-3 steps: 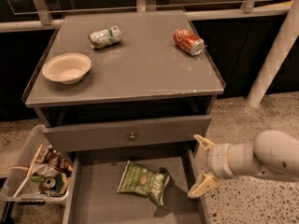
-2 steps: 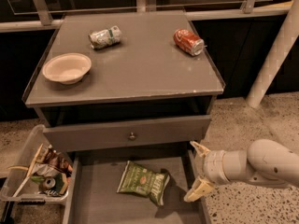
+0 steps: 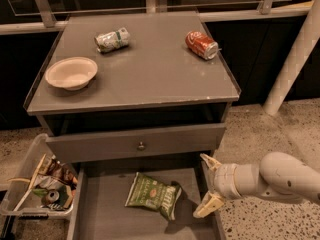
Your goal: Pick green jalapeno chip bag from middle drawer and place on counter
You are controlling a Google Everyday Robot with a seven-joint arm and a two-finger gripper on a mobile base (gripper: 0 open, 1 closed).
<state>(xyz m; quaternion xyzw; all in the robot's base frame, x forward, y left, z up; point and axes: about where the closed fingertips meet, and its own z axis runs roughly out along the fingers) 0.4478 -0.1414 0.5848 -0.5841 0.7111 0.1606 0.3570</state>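
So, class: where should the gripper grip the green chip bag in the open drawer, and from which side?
Probably its crinkled right end, from above-right: the green jalapeno chip bag lies flat on the middle drawer floor, that end nearest the open gripper by the right wall.

counter [image 3: 150, 79]: bowl [image 3: 71, 73] at 9 o'clock; crushed can [image 3: 112, 39] at 11; red can [image 3: 202, 45] at 2-3.
middle drawer [image 3: 102, 216]: below counter, open to front; chip bag [image 3: 152, 195] lies in it, ctr-right.
gripper [image 3: 204, 186]: 3 o'clock of chip bag, just beside, at drawer's rt wall.
tub [image 3: 19, 176]: on floor, 9 o'clock of drawer.
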